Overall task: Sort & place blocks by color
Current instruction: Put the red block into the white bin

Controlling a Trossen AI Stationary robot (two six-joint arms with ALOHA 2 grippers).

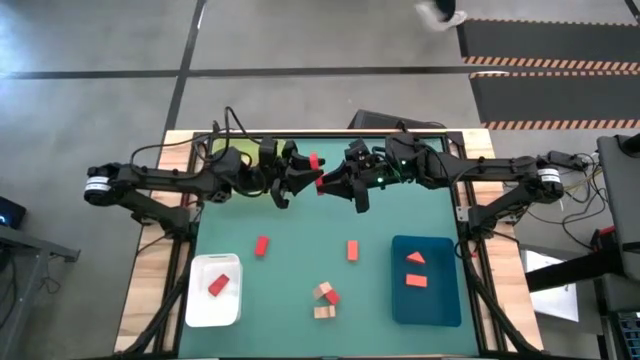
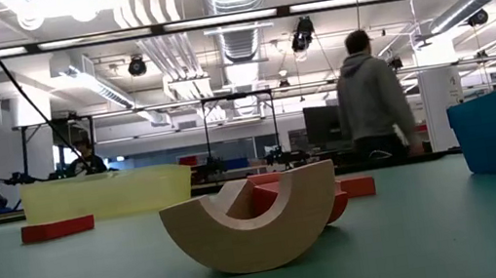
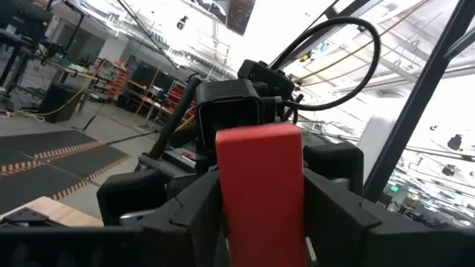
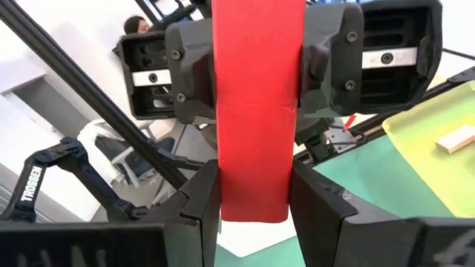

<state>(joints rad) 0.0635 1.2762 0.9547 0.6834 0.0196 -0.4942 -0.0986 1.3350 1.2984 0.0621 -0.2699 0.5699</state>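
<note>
White letters spell TROSSEN on an arm as the left hand [image 1: 296, 176] is part open around and the right hand [image 1: 335, 182] squeezes one red bar [image 1: 314, 161] high above the green desk [image 1: 300, 270]

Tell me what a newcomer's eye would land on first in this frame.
Most striking is the red bar held in mid-air above the table's far edge, with the left gripper part open around it and the right gripper closed on it, like a handover. Nearer the camera, loose blocks lie on the green mat, between the white tray and the blue tray.
</note>
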